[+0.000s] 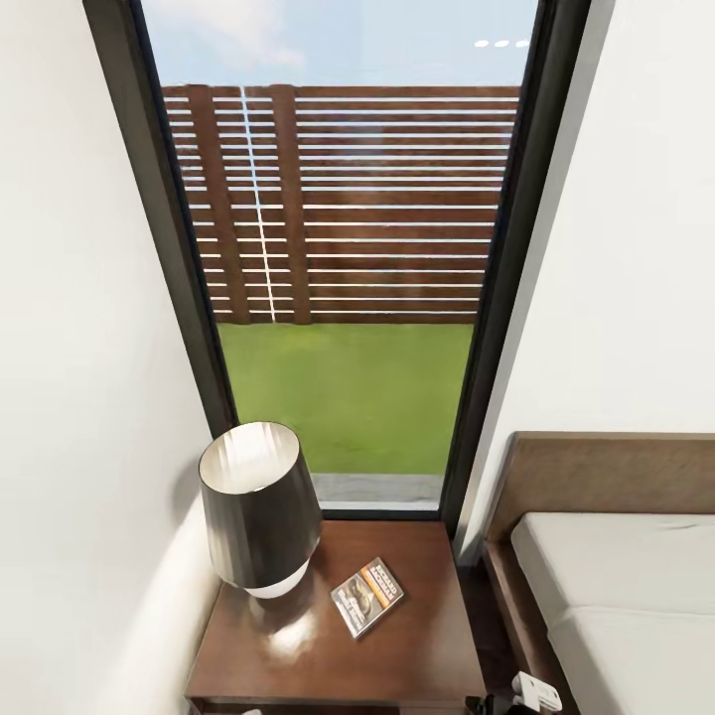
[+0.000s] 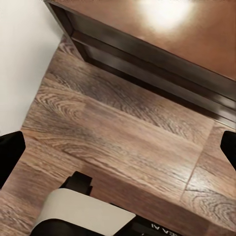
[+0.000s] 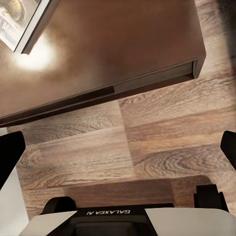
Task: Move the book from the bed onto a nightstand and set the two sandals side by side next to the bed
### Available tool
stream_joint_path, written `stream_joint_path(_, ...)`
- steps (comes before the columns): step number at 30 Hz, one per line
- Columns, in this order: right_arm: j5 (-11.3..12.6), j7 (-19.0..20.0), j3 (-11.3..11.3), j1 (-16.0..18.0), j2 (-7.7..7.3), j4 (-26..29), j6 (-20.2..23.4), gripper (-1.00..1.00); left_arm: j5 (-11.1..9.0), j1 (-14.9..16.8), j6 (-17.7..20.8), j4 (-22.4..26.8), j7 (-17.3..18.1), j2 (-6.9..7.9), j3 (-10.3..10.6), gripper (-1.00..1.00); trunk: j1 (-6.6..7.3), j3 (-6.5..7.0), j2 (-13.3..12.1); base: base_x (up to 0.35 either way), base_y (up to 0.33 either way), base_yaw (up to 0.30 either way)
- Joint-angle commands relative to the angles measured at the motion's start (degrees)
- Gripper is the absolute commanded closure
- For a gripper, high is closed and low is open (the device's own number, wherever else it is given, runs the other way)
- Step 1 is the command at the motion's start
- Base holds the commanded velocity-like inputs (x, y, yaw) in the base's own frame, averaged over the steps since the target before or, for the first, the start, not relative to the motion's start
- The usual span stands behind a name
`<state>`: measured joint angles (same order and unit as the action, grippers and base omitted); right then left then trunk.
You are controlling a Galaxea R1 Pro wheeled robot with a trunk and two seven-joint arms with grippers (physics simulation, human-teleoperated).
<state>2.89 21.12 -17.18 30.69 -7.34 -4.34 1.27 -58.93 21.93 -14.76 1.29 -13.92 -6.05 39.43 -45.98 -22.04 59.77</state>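
The book [image 1: 366,596], a thin paperback with orange lettering, lies flat on the glossy dark brown nightstand [image 1: 397,650], to the right of a lamp. One corner of the book [image 3: 14,22] shows in the right wrist view on the nightstand's top [image 3: 113,49]. The bed [image 1: 606,477], with its off-white mattress, stands to the right of the nightstand. My right gripper [image 3: 118,152] is open over the wood floor in front of the nightstand, holding nothing. My left gripper [image 2: 118,152] is also open and empty above the floor, near the nightstand's [image 2: 187,34] front. The sandals are out of view.
A black-shaded lamp [image 1: 260,506] takes up the nightstand's left half. A tall black-framed window [image 1: 348,298] is behind it, and white walls [image 1: 79,348] close in on both sides. Between nightstand and bed runs a narrow gap of floor [image 1: 487,606]. A white arm part [image 1: 536,690] shows at the bottom right.
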Motion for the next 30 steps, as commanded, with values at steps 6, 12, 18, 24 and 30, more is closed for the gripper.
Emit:
stream_joint_path(6,0.29,0.24,-0.26,0.07,-0.04,-0.14,0.13,-1.00,-0.37,0.03,-0.10,0.03,-0.31,0.13,0.55,-1.00,0.00,-0.06,0.04,0.000,0.000,0.000)
stream_joint_path(12,0.29,0.23,-0.26,0.07,-0.05,-0.14,0.13,-1.00,-0.40,0.02,-0.06,-0.05,-0.31,0.16,0.56,-1.00,0.00,-0.06,0.04,0.000,0.000,0.000)
stream_joint_path(18,0.28,0.24,-0.25,0.07,-0.04,-0.14,0.13,-1.00,-0.40,0.01,-0.08,0.00,-0.31,0.38,0.56,-1.00,0.00,-0.06,0.04,0.000,0.000,0.000)
stream_joint_path(24,0.28,0.23,-0.26,0.07,-0.04,-0.14,0.13,-1.00,-0.40,0.00,-0.07,-0.04,-0.31,0.42,0.56,-1.00,0.00,-0.06,0.04,0.000,0.000,0.000)
stream_joint_path(30,0.29,0.24,-0.27,0.07,-0.05,-0.14,0.13,-1.00,-0.48,0.00,-0.01,-0.06,-0.31,0.42,0.56,-1.00,0.00,-0.06,0.04,0.000,0.000,0.000)
